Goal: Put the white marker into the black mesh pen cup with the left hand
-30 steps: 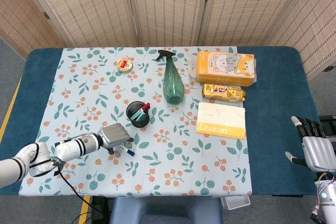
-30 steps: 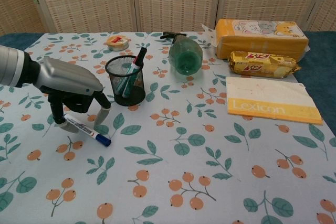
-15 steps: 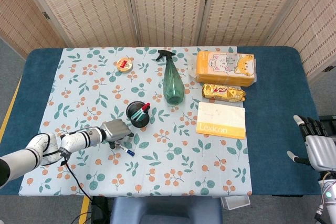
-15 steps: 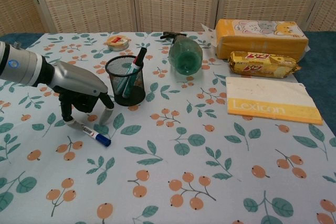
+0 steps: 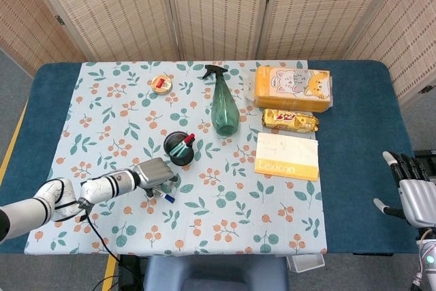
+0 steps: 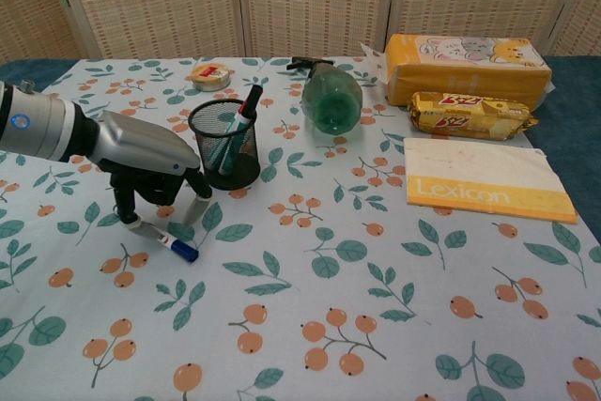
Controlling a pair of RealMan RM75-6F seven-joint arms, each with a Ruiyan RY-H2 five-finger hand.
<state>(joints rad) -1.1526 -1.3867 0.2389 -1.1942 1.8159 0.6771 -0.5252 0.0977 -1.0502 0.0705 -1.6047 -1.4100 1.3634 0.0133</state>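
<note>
The white marker [image 6: 165,239] with a blue cap lies flat on the floral cloth, left of centre; in the head view the marker's blue end [image 5: 165,197] and part of its white barrel show. My left hand [image 6: 150,161] [image 5: 152,174] hovers right over it, fingers pointing down on both sides of the barrel, their tips at the cloth. I cannot tell whether they touch the marker. The black mesh pen cup [image 6: 224,145] [image 5: 180,148] stands just beyond the hand, upright, holding a red-capped pen and others. My right hand [image 5: 414,195] hovers at the far right table edge, fingers apart, empty.
A green spray bottle [image 6: 330,99], a yellow tissue pack [image 6: 467,68], a gold snack packet [image 6: 470,115] and a Lexicon notebook [image 6: 486,179] occupy the right and back. A small round tin [image 6: 208,74] sits at the back left.
My left hand has shifted right and lowered over the marker, its fingers now closer around the barrel. The marker still lies on the cloth. The right hand has barely moved.
</note>
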